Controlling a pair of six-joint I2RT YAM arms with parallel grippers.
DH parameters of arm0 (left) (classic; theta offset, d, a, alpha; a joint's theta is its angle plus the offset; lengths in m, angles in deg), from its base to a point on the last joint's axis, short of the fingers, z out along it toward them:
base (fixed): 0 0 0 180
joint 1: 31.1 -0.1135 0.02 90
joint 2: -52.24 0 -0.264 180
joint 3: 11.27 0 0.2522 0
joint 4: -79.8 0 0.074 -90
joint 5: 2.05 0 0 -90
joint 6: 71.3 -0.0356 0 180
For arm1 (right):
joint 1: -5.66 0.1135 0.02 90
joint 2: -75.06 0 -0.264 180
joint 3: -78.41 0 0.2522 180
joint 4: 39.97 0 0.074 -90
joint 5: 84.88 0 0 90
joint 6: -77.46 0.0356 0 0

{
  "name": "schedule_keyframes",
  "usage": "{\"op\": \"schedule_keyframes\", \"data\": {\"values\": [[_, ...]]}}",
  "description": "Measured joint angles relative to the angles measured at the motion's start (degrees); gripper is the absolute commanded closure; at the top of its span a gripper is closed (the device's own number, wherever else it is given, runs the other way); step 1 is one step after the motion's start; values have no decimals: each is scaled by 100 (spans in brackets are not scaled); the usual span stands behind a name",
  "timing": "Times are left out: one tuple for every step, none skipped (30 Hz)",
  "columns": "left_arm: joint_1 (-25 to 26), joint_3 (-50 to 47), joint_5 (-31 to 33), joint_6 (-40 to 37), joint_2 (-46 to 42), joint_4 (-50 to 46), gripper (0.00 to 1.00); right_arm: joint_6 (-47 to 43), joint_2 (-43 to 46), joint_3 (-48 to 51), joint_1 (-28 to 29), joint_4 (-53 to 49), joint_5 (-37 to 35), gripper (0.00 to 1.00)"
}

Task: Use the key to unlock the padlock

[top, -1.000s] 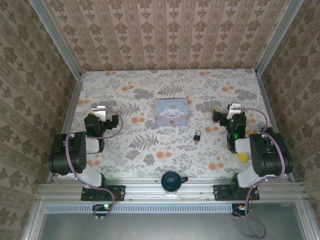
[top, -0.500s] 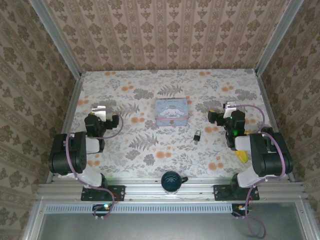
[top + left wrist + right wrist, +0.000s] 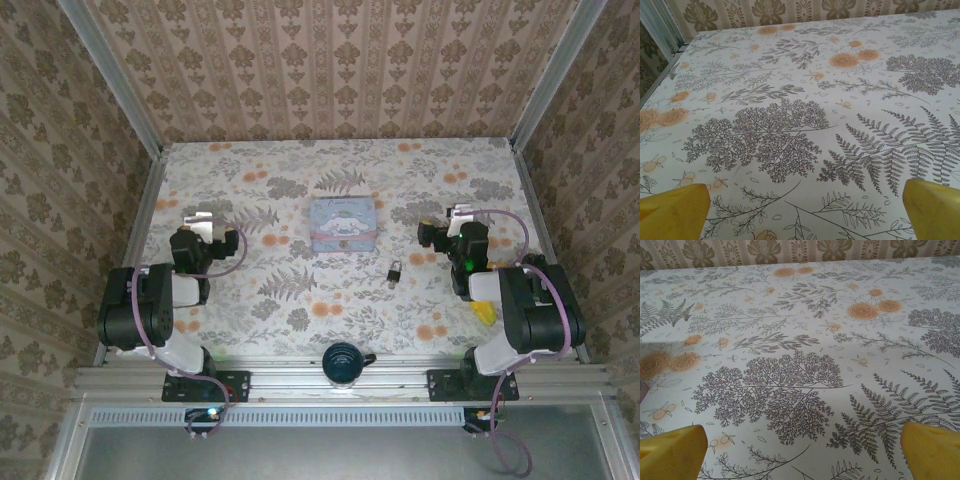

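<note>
Left end effector (image 3: 805, 210) and right end effector (image 3: 802, 452) spread wide (nothing held) — padlock (image 3: 396, 271) lies untouched.

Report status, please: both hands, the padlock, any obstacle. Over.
Left hand open, holding nothing. Right hand open, holding nothing. Padlock lies on table, nearer right hand, untouched. Cartoon tin stands apart beyond it; path looks free.

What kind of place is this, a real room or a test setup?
Most likely a robot test cell dressed as a home. Patterned wallpaper panels stand in an aluminium frame, and the left arm and right arm are bolted at the near edge of a floral-covered table.
</note>
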Motion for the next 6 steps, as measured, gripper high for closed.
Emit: {"op": "schedule_keyframes", "data": {"values": [[4, 0, 0, 2, 0, -20, 0, 0, 0, 0, 0, 2, 0, 0], [4, 0, 0, 0, 0, -35, 0, 0, 0, 0, 0, 0, 0, 0], [4, 0, 0, 0, 0, -44, 0, 0, 0, 0, 0, 0, 0, 0], [4, 0, 0, 0, 0, -52, 0, 0, 0, 0, 0, 0, 0, 0], [4, 0, 0, 0, 0, -66, 0, 0, 0, 0, 2, 0, 0, 0], [4, 0, 0, 0, 0, -79, 0, 0, 0, 0, 4, 0, 0, 0]]}}
